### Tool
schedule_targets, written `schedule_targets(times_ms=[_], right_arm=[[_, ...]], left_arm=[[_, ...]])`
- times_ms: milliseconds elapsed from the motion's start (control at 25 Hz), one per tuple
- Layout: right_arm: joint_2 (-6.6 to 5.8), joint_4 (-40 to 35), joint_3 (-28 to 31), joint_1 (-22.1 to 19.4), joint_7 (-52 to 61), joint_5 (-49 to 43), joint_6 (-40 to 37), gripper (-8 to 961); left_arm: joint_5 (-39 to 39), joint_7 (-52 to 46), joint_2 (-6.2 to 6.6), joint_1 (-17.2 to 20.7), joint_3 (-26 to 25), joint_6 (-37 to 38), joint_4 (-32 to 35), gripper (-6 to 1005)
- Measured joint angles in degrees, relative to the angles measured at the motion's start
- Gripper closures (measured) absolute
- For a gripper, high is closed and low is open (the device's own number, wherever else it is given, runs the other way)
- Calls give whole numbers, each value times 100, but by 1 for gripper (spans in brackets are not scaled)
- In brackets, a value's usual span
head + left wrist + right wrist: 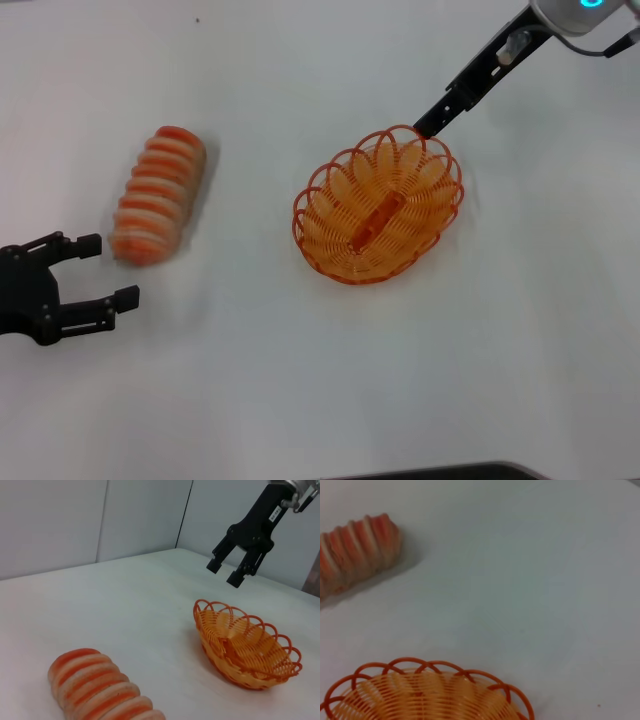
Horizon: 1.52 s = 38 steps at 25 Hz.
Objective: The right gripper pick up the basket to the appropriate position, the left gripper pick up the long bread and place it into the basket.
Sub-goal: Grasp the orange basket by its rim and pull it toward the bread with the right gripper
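i see the right tool [233, 569] hanging above the far rim of the basket [378, 205], fingers apart, holding nothing; probably not touching the rim, though the head view is unclear there. the basket sits on the white desk [300, 380]. the long bread [158, 195] lies well left of it. my left tool [100, 272] hovers open just beside the bread's near end.

On the table [300, 390], the long bread [157, 195] lies toward the left edge, well apart from the basket [378, 204] near the middle.
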Motion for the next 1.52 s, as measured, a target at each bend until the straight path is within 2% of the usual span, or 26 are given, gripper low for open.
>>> schedule_targets(times_ms=[200,440,720,1240,1520], right_arm=[[-57,844,-162,102,78,76,457,39],[-67,1369,-479,168,115,85,787,38],[-60,1432,-563,182,160,83,907,38],[-57,1625,-751,270,312,74,1207,96],[-65,1755,-1004,293,341,71,1305,377]], left_arm=[[1,61,-1,39,-1,-15,-12,91],[2,97,-10,47,-8,-35,-21,92],[2,146,-33,56,-9,-49,-21,92],[2,153,-45,56,-13,-62,-8,92],[2,217,-45,56,-147,-62,-24,92]])
